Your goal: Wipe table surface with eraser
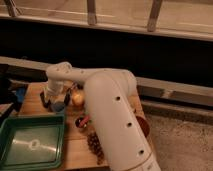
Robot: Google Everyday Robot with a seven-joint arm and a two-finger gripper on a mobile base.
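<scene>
The light brown wooden table surface (75,150) fills the lower left of the camera view. My white arm sweeps from the lower right up over it to the far left part. My gripper (54,102) hangs low over the tabletop there, just beyond the green tray. A blue-grey pad (59,106) lies right under it. I cannot pick out the eraser; it is hidden or out of view.
A green plastic tray (10,150) sits at the front left. A yellow round item (77,99) lies right of the gripper, a small red and dark item (82,121) nearer. A brown cluster (94,145) and a brown bowl (144,126) flank the arm. A blue object (20,94) is at the left edge.
</scene>
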